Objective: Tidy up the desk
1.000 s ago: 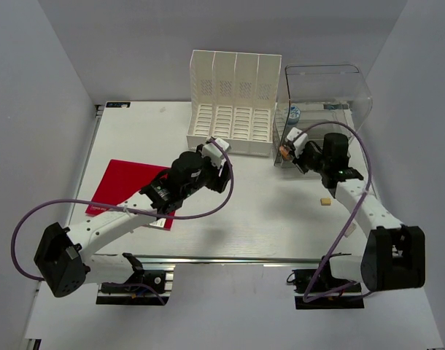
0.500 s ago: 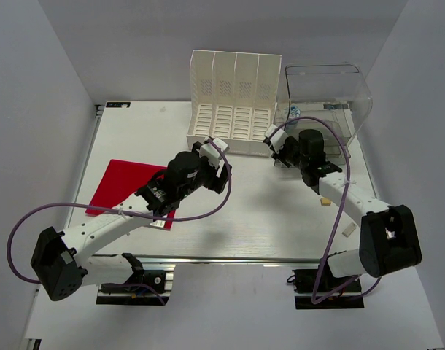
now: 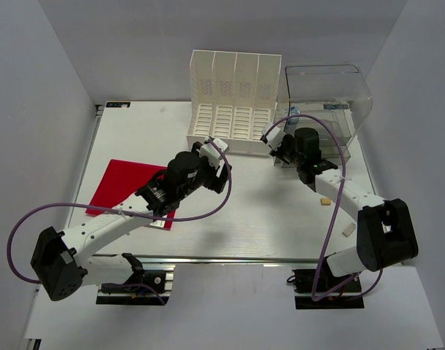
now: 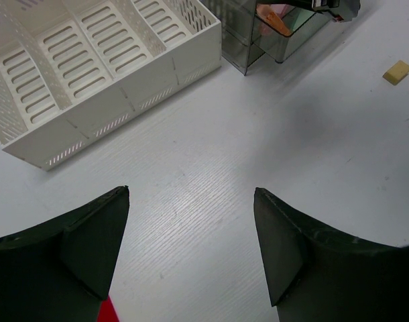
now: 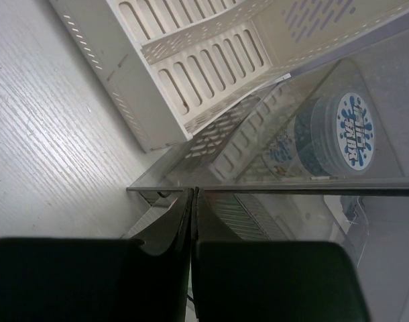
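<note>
Two claws work over the white surface (image 3: 259, 211), which spreads beneath both and ends at a silvery rail (image 3: 230, 259) behind them.

Top view: the left claw (image 3: 217, 169) hangs above mid-surface. A red folder (image 3: 124, 186) lies behind it and to its left, and a white slotted organiser (image 3: 233, 109) stands just ahead. The right claw (image 3: 279, 148) sits at the near corner of a clear box (image 3: 324, 95). A small tan block (image 3: 325, 201) lies behind it, apart.

Left wrist view: the fingers (image 4: 90, 235) are spread wide and released, and we see only bare surface between them. The organiser is ahead-left, the clear box ahead-right and the tan block off to the right.

Right wrist view: the fingers (image 5: 258, 282) are pressed together and clenched, and we see nothing between them. The tips meet the box's clear edge, though we cannot tell whether they touch it. A round tub (image 5: 348, 131) with a blue-and-white lid sits inside the box, ahead-right of the tips.
</note>
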Robot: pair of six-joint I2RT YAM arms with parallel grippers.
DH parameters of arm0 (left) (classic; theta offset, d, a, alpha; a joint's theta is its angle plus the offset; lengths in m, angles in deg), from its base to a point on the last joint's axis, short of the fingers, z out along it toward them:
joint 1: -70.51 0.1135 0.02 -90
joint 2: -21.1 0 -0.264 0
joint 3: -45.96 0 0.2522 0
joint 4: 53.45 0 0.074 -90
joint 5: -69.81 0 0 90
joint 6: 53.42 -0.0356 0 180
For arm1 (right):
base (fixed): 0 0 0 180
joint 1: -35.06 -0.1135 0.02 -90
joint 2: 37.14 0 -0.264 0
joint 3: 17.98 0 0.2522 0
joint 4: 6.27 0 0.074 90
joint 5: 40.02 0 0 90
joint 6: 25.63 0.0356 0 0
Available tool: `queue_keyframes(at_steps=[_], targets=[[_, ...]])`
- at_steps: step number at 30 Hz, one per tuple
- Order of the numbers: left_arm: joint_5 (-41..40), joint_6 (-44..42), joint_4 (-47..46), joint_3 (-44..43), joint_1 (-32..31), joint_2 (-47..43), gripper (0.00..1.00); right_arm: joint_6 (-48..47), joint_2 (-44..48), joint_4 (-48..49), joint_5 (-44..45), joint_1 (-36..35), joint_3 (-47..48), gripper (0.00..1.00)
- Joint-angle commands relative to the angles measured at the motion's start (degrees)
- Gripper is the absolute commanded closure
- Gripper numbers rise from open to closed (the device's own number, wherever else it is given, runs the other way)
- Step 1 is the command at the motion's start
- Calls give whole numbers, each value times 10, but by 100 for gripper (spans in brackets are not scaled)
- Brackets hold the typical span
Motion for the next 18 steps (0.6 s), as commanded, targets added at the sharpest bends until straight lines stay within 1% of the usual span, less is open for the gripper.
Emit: queue_keyframes(at_steps=[1, 11, 17, 18], targets=[[1, -4, -3, 7, 0, -16, 15, -11, 8, -5, 12, 1, -4, 100], [-4, -6, -3, 7, 0, -20, 15, -22, 6, -52, 17, 1, -1, 100], [-5, -6, -3, 7, 0, -21, 15, -24, -3, -62, 35, 2, 3, 100], [-6, -6, -3, 7, 0, -21, 15, -24, -3, -61, 53, 4, 3, 100]])
